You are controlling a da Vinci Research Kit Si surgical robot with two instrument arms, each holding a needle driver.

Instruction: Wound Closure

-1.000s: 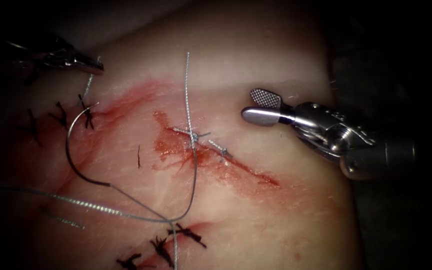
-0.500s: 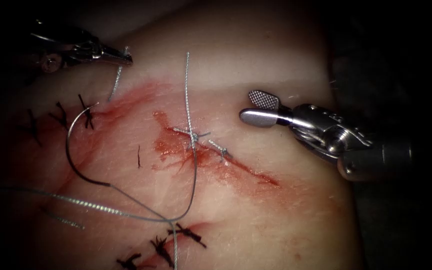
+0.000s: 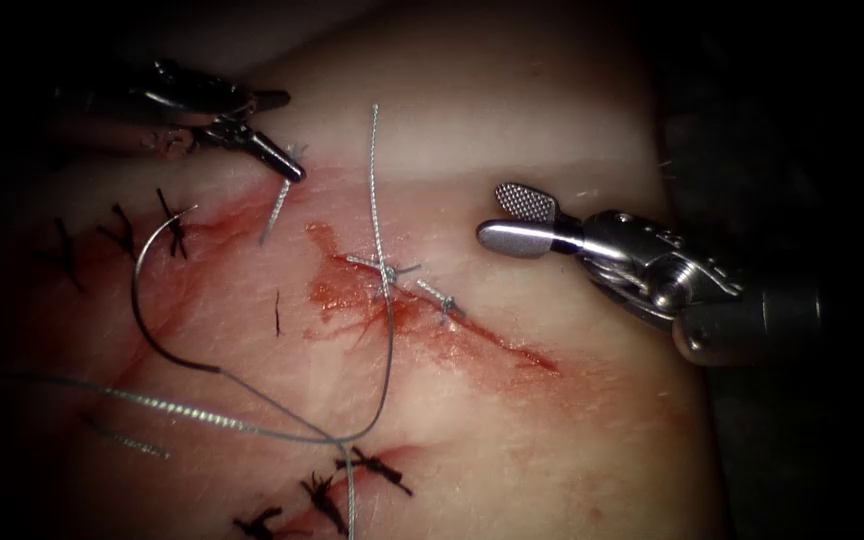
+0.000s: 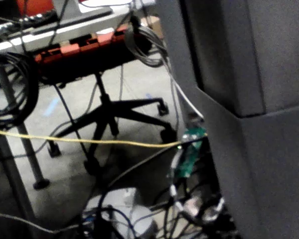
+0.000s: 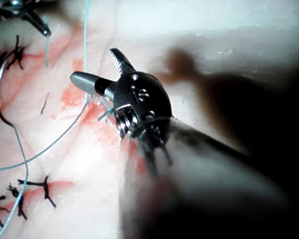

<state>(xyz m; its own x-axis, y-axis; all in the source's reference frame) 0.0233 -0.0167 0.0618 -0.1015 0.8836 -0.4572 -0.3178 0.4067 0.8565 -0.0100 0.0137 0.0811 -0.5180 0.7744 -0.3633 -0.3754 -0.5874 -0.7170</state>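
The cut [image 3: 452, 320] runs down to the right across the tissue [image 3: 512, 120], with red fluid around it and two grey knots [image 3: 387, 270] on it. The curved needle [image 3: 142, 300] lies free on the tissue left of the cut, not in it. Its grey thread [image 3: 389, 350] crosses another strand and runs down out of view. My left tool [image 3: 294, 136] is up and left of the cut with jaws open. A short cut piece of thread [image 3: 274, 208] rests against its lower jaw's tip. My right tool [image 3: 492, 212] [image 5: 92, 63] hovers right of the cut, jaws open and holding nothing.
Dark stitches [image 3: 172, 228] sit at the far left near the needle's point, and more dark stitches [image 3: 372, 465] along the bottom. A free grey thread end [image 3: 374, 150] rises from the knots. Another grey strand [image 3: 152, 405] runs off to the left.
My left tool moved right toward the cut with the short thread piece in its shut jaws, then opened them. The right tool barely shifted. Needle and looped thread stayed put.
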